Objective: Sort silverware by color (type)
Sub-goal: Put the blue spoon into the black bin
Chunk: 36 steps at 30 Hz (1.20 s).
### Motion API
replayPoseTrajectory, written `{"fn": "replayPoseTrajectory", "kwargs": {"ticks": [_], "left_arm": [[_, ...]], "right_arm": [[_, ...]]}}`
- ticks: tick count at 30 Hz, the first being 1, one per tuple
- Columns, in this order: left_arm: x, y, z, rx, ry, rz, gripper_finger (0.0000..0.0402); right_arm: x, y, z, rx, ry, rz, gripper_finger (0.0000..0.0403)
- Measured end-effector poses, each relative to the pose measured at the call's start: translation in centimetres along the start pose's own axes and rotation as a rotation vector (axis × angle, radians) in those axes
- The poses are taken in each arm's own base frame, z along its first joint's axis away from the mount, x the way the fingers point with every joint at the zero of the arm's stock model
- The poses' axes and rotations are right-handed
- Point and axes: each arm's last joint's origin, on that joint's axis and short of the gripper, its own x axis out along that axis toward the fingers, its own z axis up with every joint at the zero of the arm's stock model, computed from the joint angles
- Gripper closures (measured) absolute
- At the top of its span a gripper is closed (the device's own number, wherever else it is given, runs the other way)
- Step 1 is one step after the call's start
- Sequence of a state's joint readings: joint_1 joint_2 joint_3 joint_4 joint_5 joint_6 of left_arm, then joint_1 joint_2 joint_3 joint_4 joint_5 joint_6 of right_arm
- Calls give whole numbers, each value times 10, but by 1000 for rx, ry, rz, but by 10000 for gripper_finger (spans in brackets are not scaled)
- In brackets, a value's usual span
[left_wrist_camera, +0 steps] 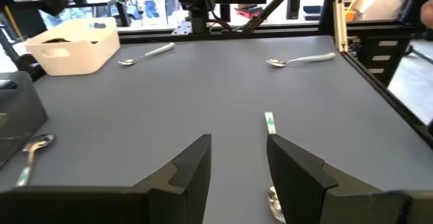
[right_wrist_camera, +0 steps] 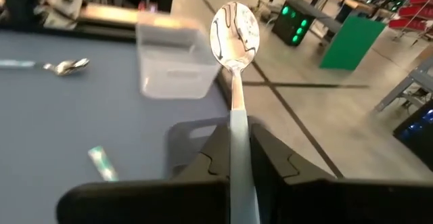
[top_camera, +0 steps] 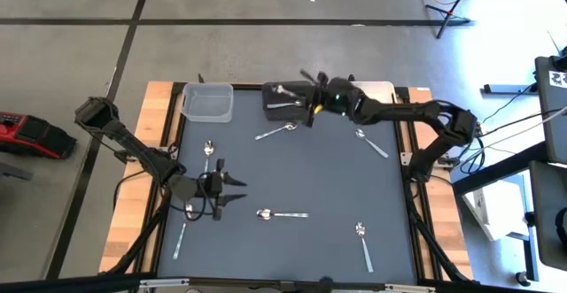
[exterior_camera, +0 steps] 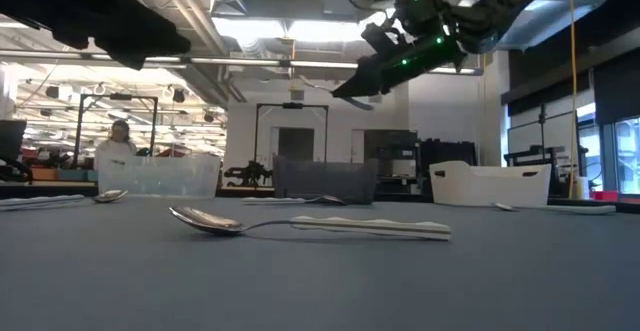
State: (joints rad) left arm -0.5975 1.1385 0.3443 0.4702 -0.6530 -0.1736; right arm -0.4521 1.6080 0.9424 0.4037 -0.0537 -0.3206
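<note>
My right gripper (top_camera: 312,85) hangs over the black bin (top_camera: 288,103) at the table's far edge, shut on a silver spoon (right_wrist_camera: 235,34). Other spoons (top_camera: 282,90) lie inside that bin. My left gripper (top_camera: 237,189) hovers open over the table's left part. A silver spoon (top_camera: 282,214) lies flat on the mat just ahead of it, its bowl (left_wrist_camera: 273,198) close to one fingertip. More spoons lie flat on the mat at the left (top_camera: 206,149), middle (top_camera: 276,132), right (top_camera: 370,142), near right (top_camera: 363,244) and near left (top_camera: 182,231). My right gripper pinches the spoon's handle (right_wrist_camera: 237,126) between its two fingers, which lie along the handle. The bowl (right_wrist_camera: 235,29) sticks out ahead of the fingertips. The gripper comes in nearly level from the table's right, and the spoon is lifted clear above the black bin.
A clear bin (top_camera: 208,101) stands left of the black one at the far edge. A white bin (left_wrist_camera: 71,45) stands right of it, mostly under my right arm in the high view. The mat's middle between the loose spoons is bare. A person (exterior_camera: 118,141) shows in the room beyond.
</note>
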Motion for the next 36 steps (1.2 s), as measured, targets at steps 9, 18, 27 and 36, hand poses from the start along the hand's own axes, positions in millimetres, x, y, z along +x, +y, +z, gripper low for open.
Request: {"fn": "replayPoseTrajectory", "kwargs": {"ticks": [9,18,27,36], "left_arm": [[10,18,1,10,5,130,259],[16,29,2,-15,16,165,229],[19,31,-1,-2,32,183,228],[23,35,-4,-30,48,208,228]], "right_arm": [[25,-52,-31,44,-8,19,382],[56,-78,-36,43,160,51,382],[73,-75,-67,36,210,99,381],[81,-62,-73,39,224,124,372]]}}
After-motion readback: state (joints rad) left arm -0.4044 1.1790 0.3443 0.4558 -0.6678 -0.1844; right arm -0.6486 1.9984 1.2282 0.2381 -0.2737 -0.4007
